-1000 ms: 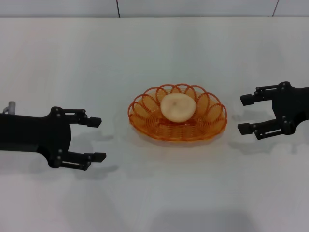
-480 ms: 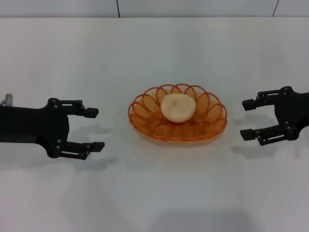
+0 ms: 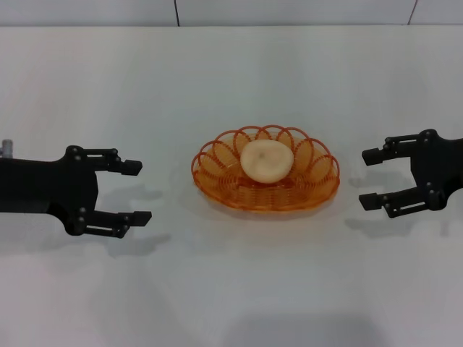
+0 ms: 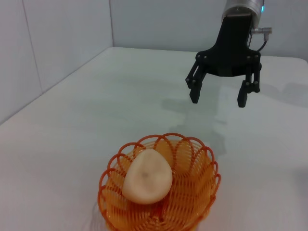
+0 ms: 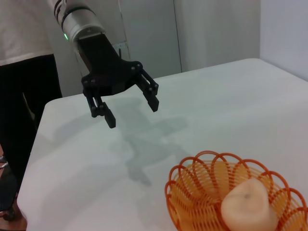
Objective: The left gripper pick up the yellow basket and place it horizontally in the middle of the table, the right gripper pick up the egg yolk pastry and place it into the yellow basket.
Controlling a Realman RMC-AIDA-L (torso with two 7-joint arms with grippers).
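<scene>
The yellow basket [image 3: 300, 189] lies lengthwise across the middle of the white table [image 3: 231, 79]. The egg yolk pastry [image 3: 267, 160] rests inside it, toward the back. The basket [image 4: 192, 195] and pastry [image 4: 147, 176] also show in the left wrist view, and in the right wrist view as basket [image 5: 202, 187] and pastry [image 5: 249, 205]. My left gripper [image 3: 137, 192] is open and empty, hovering left of the basket; it also shows in the right wrist view [image 5: 131, 106]. My right gripper [image 3: 369, 178] is open and empty, to the right of the basket; it also shows in the left wrist view [image 4: 217, 93].
A grey wall [image 3: 289, 11] runs along the table's far edge. A person in dark trousers [image 5: 24, 86] stands beyond the table's left end in the right wrist view.
My left gripper has drawn back to the left, away from the basket. My right gripper moved slightly right and then held still. Basket and pastry have not moved.
</scene>
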